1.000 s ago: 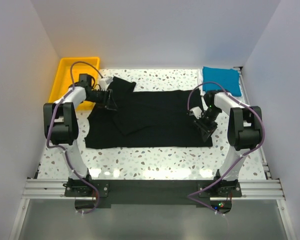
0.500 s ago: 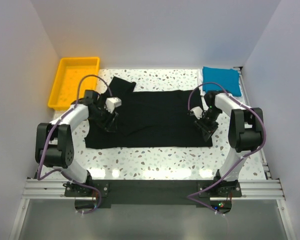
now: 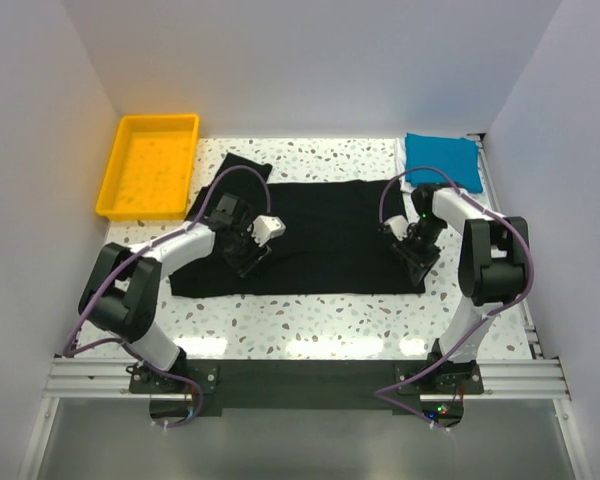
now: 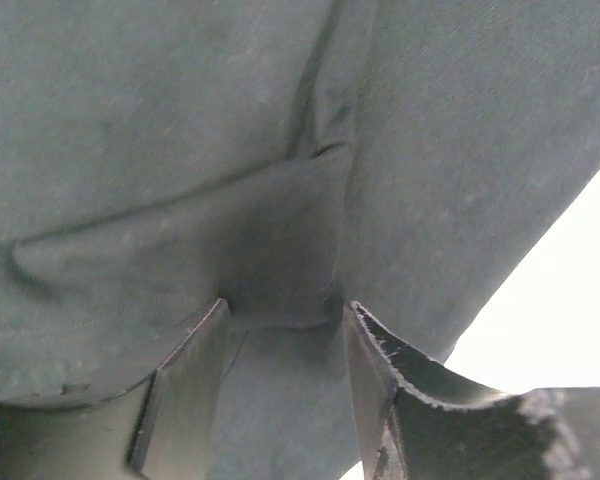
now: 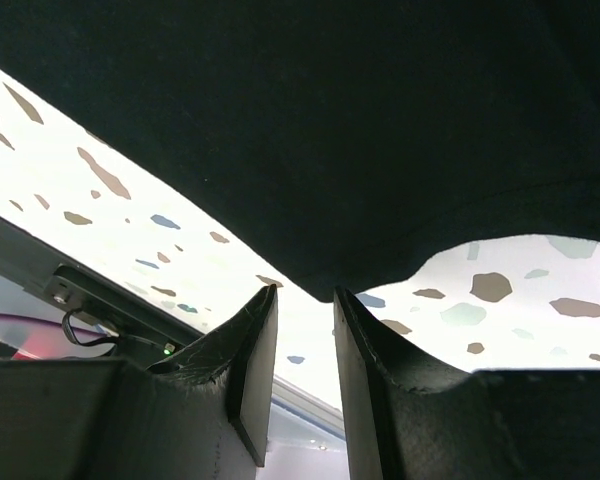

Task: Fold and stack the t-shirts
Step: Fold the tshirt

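A large black t-shirt (image 3: 320, 235) lies spread flat across the middle of the table, one sleeve poking out at its far left. My left gripper (image 3: 248, 258) rests on its left part. In the left wrist view the left gripper (image 4: 280, 305) has its jaws apart, a low ridge of the black t-shirt (image 4: 180, 120) at their tips. My right gripper (image 3: 418, 262) sits at the shirt's near right corner. In the right wrist view the right gripper (image 5: 302, 292) has its jaws slightly apart, and the black t-shirt (image 5: 330, 120) ends in a corner right at their tips. A folded blue t-shirt (image 3: 442, 158) lies at the far right.
A yellow tray (image 3: 145, 214) stands at the far left corner. Bare speckled table (image 3: 300, 320) shows between the shirt and the arm bases. White walls close in on three sides.
My left gripper has swung from beside the yellow tray to the right and nearer, onto the shirt's left part. The flap there is still folded. The right gripper has barely moved.
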Controlling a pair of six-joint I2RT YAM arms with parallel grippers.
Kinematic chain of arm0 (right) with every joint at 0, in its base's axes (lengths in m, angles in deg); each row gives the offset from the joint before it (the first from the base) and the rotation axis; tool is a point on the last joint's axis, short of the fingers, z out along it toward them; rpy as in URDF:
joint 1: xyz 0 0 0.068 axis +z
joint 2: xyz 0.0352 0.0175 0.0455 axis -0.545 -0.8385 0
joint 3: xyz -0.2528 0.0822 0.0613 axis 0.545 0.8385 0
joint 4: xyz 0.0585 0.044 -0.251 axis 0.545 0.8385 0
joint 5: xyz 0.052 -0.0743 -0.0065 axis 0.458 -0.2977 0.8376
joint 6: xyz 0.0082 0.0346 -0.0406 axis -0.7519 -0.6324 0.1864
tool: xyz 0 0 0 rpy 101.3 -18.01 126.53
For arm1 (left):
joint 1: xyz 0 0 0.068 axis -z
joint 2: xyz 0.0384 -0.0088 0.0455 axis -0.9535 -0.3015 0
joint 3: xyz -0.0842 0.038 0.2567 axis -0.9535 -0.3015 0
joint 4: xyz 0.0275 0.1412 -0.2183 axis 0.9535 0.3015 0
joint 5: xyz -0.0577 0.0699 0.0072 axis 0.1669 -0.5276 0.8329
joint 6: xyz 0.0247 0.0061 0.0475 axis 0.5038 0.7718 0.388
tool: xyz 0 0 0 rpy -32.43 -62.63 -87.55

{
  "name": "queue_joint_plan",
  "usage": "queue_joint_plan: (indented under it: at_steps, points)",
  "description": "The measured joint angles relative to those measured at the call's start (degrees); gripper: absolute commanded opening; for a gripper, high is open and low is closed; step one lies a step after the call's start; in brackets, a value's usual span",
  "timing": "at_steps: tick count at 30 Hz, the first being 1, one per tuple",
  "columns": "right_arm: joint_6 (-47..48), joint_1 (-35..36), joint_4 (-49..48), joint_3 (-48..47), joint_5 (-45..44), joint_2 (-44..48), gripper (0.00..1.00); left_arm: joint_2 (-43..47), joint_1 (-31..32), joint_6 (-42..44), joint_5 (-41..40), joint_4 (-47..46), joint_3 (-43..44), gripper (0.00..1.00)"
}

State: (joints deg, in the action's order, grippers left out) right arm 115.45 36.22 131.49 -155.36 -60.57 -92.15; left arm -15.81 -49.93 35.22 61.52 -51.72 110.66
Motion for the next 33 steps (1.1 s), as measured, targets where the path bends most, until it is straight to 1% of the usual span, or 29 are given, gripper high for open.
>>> queue_joint_plan:
  at_steps: [3,4,8,9,15,16,18,19,21,22,24,25,26,27,30,33]
  points:
    - [0.0,-0.3,0.0,0.0,0.0,0.0,0.33,-1.3,1.6,-0.9,-1.7,-0.7,0.0,0.36]
    - [0.0,-0.4,0.0,0.0,-0.1,0.0,0.33,-2.0,1.9,-0.9,-2.3,-0.8,0.2,0.26]
    - [0.2,-0.7,-0.1,0.2,-0.6,0.0,0.33,-3.3,2.3,-1.5,-4.6,-1.0,2.4,0.03]
    - [0.2,-0.8,-0.2,0.5,-0.8,0.0,0.33,-3.7,2.3,-1.5,-5.1,-1.0,3.2,0.00]
    - [0.5,-1.5,-0.3,1.9,-1.0,0.0,0.32,-7.2,2.3,-1.1,-7.0,-0.6,10.9,0.00]
    - [0.6,-1.6,-0.2,1.9,-1.0,0.0,0.32,-8.4,2.3,-0.8,-7.2,-0.5,12.8,0.09]
    - [0.6,-1.8,-0.2,2.0,-1.0,0.0,0.32,-11.0,2.3,-0.4,-7.5,-0.9,16.2,0.16]
    - [0.7,-1.9,-0.2,2.0,-1.0,0.0,0.33,-12.0,2.3,-0.2,-7.8,-1.2,17.4,0.24]
    - [0.8,-2.1,-0.2,2.1,-1.0,0.3,0.33,-14.5,2.3,0.2,-8.5,-2.0,19.7,0.36]
    - [0.8,-2.1,-0.2,2.2,-1.0,0.5,0.33,-15.7,2.3,0.3,-8.9,-2.3,20.7,0.48]
    - [0.9,-2.2,-0.2,2.3,-1.0,1.0,0.34,-17.2,2.3,0.4,-9.1,-3.1,22.2,0.57]
    - [0.9,-2.3,-0.2,2.4,-1.0,1.2,0.34,-17.4,2.3,0.3,-9.1,-3.3,22.7,0.65]
    - [1.0,-2.4,-0.2,2.4,-0.9,1.5,0.34,-17.4,2.3,0.3,-9.0,-3.4,23.0,0.69]
    - [1.0,-2.4,-0.1,2.4,-0.9,1.7,0.34,-17.0,2.3,0.3,-9.0,-3.6,23.1,0.70]
    - [1.1,-3.5,0.4,2.3,-0.3,1.9,0.36,-14.6,1.8,0.3,-8.1,-3.1,22.4,0.71]
    - [1.4,-6.8,2.1,1.4,1.4,1.7,0.41,-8.9,-1.2,0.3,-2.9,0.3,20.8,0.72]
